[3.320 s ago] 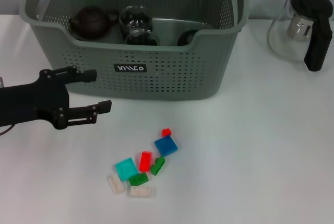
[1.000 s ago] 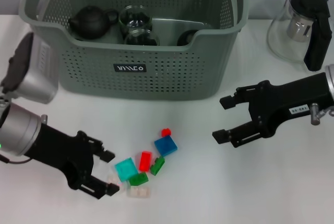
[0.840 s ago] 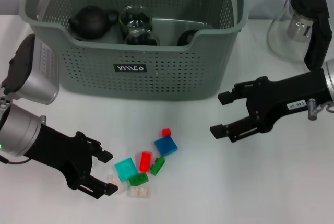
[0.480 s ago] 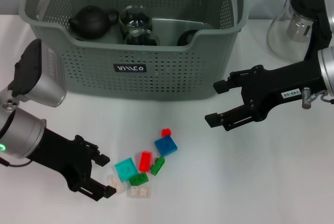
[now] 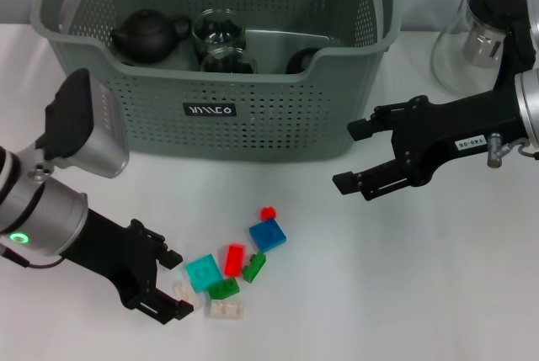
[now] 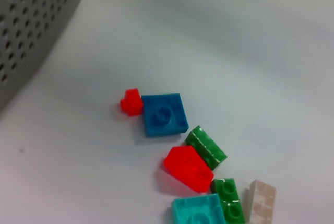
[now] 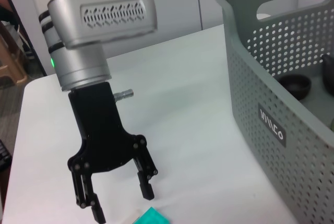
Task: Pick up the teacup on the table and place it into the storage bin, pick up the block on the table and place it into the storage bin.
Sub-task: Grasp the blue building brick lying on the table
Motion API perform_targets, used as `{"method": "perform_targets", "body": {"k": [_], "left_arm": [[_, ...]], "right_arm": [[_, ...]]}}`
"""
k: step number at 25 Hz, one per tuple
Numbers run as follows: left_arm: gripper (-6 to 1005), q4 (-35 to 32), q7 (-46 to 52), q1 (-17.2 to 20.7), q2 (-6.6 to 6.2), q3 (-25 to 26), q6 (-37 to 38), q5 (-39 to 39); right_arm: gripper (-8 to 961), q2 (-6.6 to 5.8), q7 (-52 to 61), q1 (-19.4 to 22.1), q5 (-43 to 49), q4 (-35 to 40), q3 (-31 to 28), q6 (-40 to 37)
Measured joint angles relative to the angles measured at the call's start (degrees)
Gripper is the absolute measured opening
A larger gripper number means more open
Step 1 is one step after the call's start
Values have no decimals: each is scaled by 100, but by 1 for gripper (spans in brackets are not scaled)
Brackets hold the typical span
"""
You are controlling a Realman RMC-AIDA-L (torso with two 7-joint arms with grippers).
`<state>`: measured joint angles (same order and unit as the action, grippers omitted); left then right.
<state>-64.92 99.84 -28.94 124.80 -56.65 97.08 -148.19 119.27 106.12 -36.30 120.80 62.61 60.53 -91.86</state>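
The left gripper (image 5: pixel 172 282) sat low at the near left of the table (image 5: pixel 438 294), fingers spread and released, nothing between them. A pale block (image 5: pixel 182 291) lay in the gap between its fingertips (contact could not be judged from the head view). A second pale block (image 5: pixel 225 310) lay just right of the lower fingertip.

The rest of the cluster sat immediately right of that gripper: a teal block (image 5: pixel 203 273), a red block (image 5: pixel 234 259), two green blocks (image 5: pixel 254 268) beside it, a blue block (image 5: pixel 267 235) farther off, and a small red piece (image 5: pixel 268 213) nearest the storage bin (image 5: pixel 219 113).

The bin stood at the far side, left of centre, label facing the robot. Inside it: a dark teapot (image 5: pixel 149 34) at the left and glass cups (image 5: pixel 216 31) near the middle.

The right gripper (image 5: pixel 358 156) hung over the table right of the bin's near right corner, jaws apart and empty, well apart from the blocks. A glass pitcher (image 5: pixel 484 45) with a black handle stood at the far right.
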Motion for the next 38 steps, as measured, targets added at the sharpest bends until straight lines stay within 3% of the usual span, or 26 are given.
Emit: {"method": "perform_targets", "body": {"k": [13,26,38], "left_arm": [[782,95,288,10,1,-275,-160,-17],[782,-406,927,48,0,-328,286,-135],[781,-110,957,66,0,-486,-28,-46]], "right_arm": [[937,-1,-96,-69,-4,-94,-60,49],[919,-28,-231,-122,1,-127,-107,84],[902,-26,-267,-132,1,-162,-121,152]]}}
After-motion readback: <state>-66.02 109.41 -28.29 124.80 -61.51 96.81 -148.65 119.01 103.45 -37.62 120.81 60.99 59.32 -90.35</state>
